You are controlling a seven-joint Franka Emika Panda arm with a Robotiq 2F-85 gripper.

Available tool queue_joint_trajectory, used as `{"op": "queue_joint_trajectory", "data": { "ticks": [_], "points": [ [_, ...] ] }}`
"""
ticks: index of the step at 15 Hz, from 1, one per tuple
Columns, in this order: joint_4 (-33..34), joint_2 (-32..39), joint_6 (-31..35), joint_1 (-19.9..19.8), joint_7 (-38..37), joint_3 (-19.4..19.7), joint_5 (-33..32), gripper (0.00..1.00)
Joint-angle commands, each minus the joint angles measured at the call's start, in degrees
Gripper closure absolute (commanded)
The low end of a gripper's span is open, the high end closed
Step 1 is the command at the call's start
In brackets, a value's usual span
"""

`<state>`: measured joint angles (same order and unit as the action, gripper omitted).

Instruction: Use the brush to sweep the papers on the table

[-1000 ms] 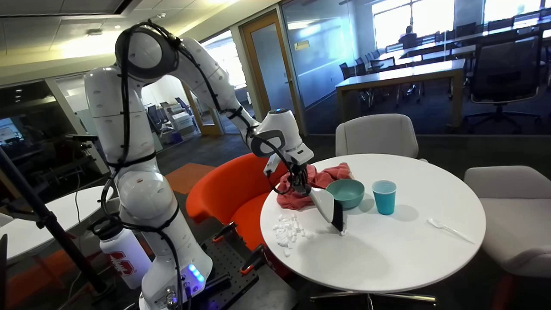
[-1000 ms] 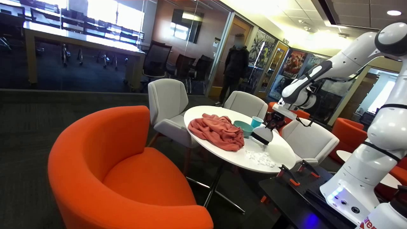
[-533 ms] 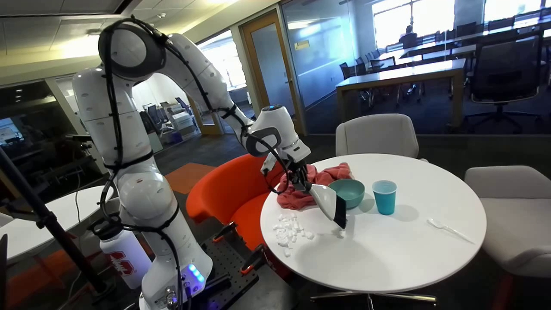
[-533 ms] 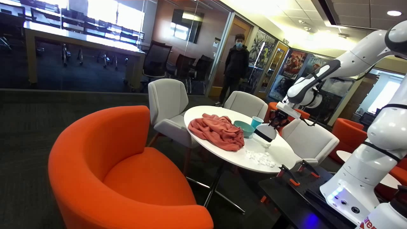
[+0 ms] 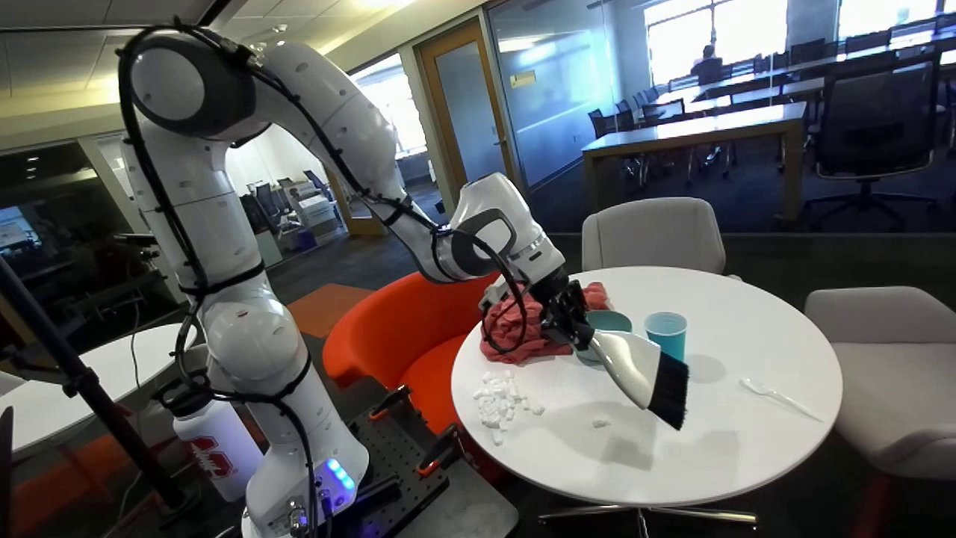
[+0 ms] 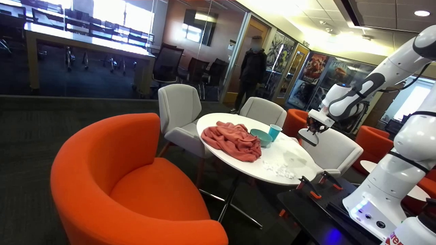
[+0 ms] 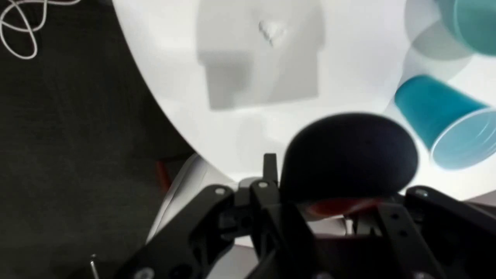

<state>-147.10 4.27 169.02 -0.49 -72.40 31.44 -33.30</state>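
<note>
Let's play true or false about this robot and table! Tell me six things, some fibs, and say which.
1. The red cloth lies crumpled on the table. True.
2. The green bowl is between the cloth and the blue cup. True.
3. The cup is lying on its side. False: it stands upright.
4. The hand holds the brush. True.
5. The brush is touching the table. False: it is up off the table.
6. All the paper is in one pile. False: a small clump of paper lies apart from the main pile.
</note>
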Motion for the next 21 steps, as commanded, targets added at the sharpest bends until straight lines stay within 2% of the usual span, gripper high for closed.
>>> {"op": "queue_joint_trajectory", "data": {
  "ticks": [1,2,4,8,15,19,20,21],
  "points": [
    [7.03,5.54,-1.28,3.31,-15.39,6.05,-13.55,0.87],
    [8.08,6.85,-1.61,4.33,-19.58,7.02,-17.12,0.87],
    [9.46,11.50,-1.15,5.92,-26.02,6.52,-20.82,0.87],
    [11.90,21.66,0.01,9.13,-32.91,3.95,-20.88,0.87],
    [17.86,35.73,-1.62,12.82,-39.49,0.50,-19.14,0.87],
    [20.85,40.53,-2.48,13.33,-38.65,-1.08,-18.55,0.87],
    [21.46,41.28,-2.50,13.09,-38.13,-1.79,-18.41,0.51],
    [21.69,41.60,-2.17,12.93,-37.70,-2.32,-18.55,0.36]
  ]
}}
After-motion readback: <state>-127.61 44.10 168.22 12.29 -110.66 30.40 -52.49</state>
